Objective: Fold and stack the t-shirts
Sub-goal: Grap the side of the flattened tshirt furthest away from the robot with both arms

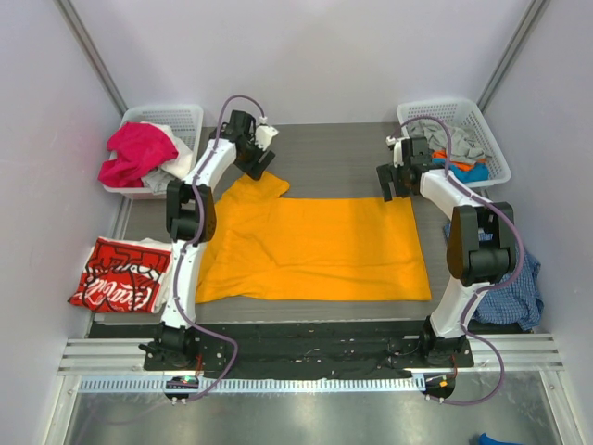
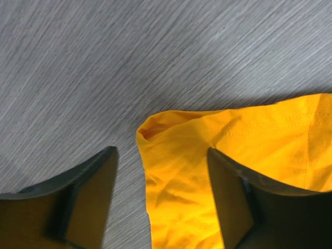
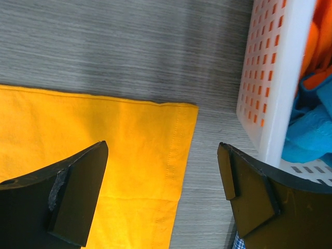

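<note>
Evidently only the red t-shirt (image 1: pixel 120 275) was folded, off the tabletop's (image 1: pixel 334 153) left edge; the orange t-shirt (image 1: pixel 315 248) lay unfolded, left claw (image 2: pixel 161 174) closing at its far-left corner and right claw (image 3: pixel 162 171) open above its far-right corner.

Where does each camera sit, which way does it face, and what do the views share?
Top external: above and behind the arm bases, looking down on the table, both arms, the spread orange t-shirt.
Left wrist: on the left gripper, facing down at a rumpled shirt edge; both fingers show.
Right wrist: on the right gripper, facing down at a shirt corner beside the white basket; both fingers show.
Shared: all three see the orange t-shirt.
</note>
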